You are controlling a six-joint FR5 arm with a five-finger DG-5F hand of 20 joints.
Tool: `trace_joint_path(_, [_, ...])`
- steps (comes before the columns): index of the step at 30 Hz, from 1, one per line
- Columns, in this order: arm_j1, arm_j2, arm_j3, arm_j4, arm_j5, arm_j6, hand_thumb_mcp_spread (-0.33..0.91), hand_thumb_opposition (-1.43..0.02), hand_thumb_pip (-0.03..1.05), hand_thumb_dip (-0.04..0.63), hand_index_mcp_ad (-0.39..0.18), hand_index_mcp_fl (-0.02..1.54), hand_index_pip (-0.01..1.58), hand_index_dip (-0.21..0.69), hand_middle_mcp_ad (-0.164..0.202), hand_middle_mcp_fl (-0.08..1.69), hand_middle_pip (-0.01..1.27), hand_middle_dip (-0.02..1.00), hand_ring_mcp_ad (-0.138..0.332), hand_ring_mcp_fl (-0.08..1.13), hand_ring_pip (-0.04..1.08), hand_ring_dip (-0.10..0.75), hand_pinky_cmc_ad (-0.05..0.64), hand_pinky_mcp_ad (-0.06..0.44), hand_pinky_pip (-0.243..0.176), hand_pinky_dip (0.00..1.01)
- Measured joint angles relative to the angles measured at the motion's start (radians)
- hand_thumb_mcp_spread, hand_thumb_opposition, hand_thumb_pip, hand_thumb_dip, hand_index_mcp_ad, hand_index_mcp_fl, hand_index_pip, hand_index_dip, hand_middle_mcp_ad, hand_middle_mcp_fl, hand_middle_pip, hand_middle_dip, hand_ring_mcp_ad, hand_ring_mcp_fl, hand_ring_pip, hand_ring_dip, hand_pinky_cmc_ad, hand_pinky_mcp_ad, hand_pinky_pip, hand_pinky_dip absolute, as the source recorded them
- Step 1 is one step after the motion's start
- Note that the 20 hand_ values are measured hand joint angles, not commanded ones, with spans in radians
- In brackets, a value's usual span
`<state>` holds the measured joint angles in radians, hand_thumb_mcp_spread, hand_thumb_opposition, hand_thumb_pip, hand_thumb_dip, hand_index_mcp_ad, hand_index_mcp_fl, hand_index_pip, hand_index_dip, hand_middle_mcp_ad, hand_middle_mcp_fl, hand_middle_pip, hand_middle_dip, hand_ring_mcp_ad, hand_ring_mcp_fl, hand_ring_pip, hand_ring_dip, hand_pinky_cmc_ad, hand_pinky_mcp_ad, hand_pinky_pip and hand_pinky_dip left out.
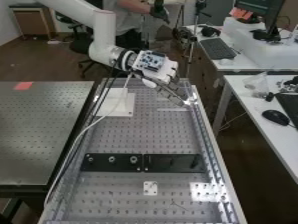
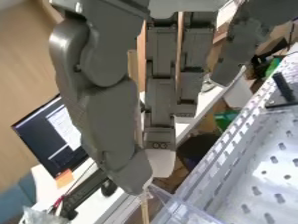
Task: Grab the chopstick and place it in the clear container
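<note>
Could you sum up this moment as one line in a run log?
hand: closed on chopstick | where: bench's far end | clear container: near chopstick's lower end | chopstick inside: cannot tell | release: not yet

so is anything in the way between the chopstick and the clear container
Nothing visible: in the wrist view the chopstick, held in the hand, runs down right beside the clear container. Whether its end is over the opening, I can't tell.

txt: none legible | labels/brands: none legible | nos./signs: none legible, both views
</note>
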<state>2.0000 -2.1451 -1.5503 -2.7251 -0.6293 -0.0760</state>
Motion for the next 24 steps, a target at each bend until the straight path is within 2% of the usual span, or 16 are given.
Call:
trace_joint_path(5, [0.004, -0.01, 0.008, 0.01, 0.021, -0.026, 0.68, -1.14, 0.42, 0.3, -0.15, 1.46, 0.2, 0.361, 0.044, 1.34, 0.48, 0.37, 0.038, 0.73, 0.08, 0.262, 0.447, 0.25, 0.08, 0.3])
trace_joint_path(9, [0.007, -0.026, 0.021, 0.002, 0.034, -0.003, 0.68, -1.14, 0.42, 0.304, -0.15, 1.46, 0.2, 0.347, 0.04, 1.35, 0.49, 0.35, 0.042, 0.73, 0.08, 0.262, 0.443, 0.26, 0.084, 0.34])
trace_joint_path(11, [0.009, -0.033, 0.026, -0.001, 0.04, 0.002, 0.68, -1.14, 0.42, 0.304, -0.15, 1.46, 0.2, 0.34, 0.044, 1.35, 0.49, 0.35, 0.038, 0.75, 0.08, 0.262, 0.443, 0.26, 0.065, 0.37])
trace_joint_path(19, [0.024, -0.055, 0.044, -0.007, 0.052, 0.014, 0.67, -1.14, 0.42, 0.304, -0.15, 1.46, 0.21, 0.328, 0.044, 1.35, 0.51, 0.34, 0.042, 0.75, 0.08, 0.262, 0.447, 0.26, 0.065, 0.4])
trace_joint_path(24, [0.034, -0.064, 0.045, -0.013, 0.053, 0.023, 0.67, -1.16, 0.42, 0.304, -0.147, 1.46, 0.21, 0.328, 0.044, 1.35, 0.5, 0.34, 0.042, 0.75, 0.08, 0.262, 0.435, 0.26, 0.051, 0.41])
